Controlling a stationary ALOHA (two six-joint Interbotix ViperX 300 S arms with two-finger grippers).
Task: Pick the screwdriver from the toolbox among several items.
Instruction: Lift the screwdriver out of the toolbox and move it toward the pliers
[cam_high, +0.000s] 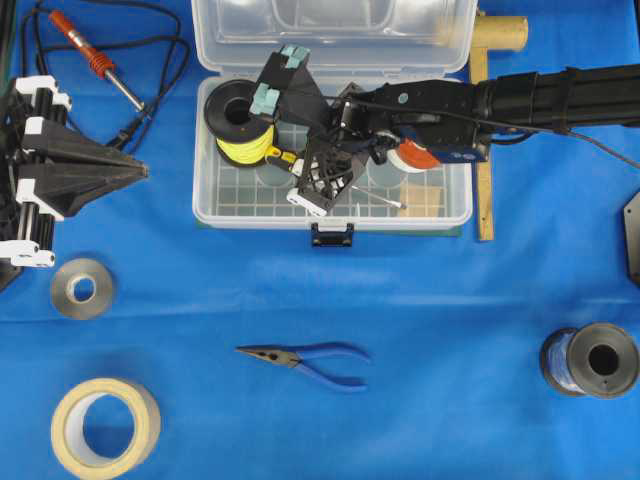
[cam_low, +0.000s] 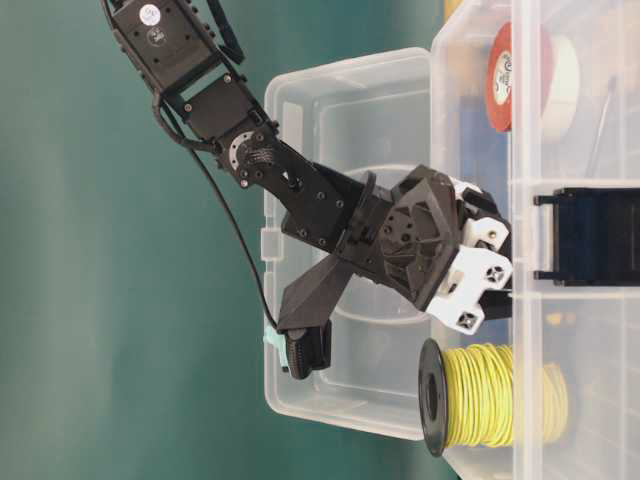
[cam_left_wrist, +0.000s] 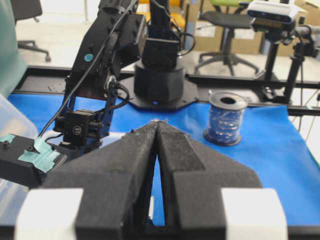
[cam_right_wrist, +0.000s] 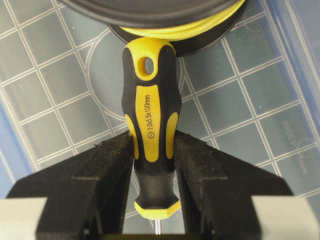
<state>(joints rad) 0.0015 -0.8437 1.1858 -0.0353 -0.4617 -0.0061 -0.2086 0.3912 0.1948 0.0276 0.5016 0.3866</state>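
1. The screwdriver (cam_right_wrist: 151, 132) lies on the gridded floor of the toolbox (cam_high: 210, 195), its yellow-and-black handle end touching the spool of yellow wire (cam_high: 240, 125) at the toolbox's left end; in the overhead view its thin shaft tip shows toward the toolbox's front wall.
2. The right gripper (cam_right_wrist: 152, 150) has its jaws drawn in against both sides of the handle — the black pads touch the handle's lower half, so the jaws are clamped on the screwdriver, which rests on the floor of the toolbox.
3. The right arm (cam_high: 520, 95) reaches in from the right of the toolbox, stretched nearly level over its right end, the wrist bent down so the gripper points into the toolbox interior, just beside the spool of yellow wire.
4. The red-orange tape roll (cam_high: 415, 155) sits in the right part of the toolbox, partly under the arm.
5. The left gripper (cam_left_wrist: 158, 150) rests well left of the toolbox, its jaws pressed together with nothing between them — pointing toward the toolbox.
6. On the blue table (cam_high: 450, 320), in front of the toolbox, lie blue-handled pliers (cam_high: 310, 362); the red-handled soldering iron (cam_high: 95, 60) lies left of the toolbox's lid.
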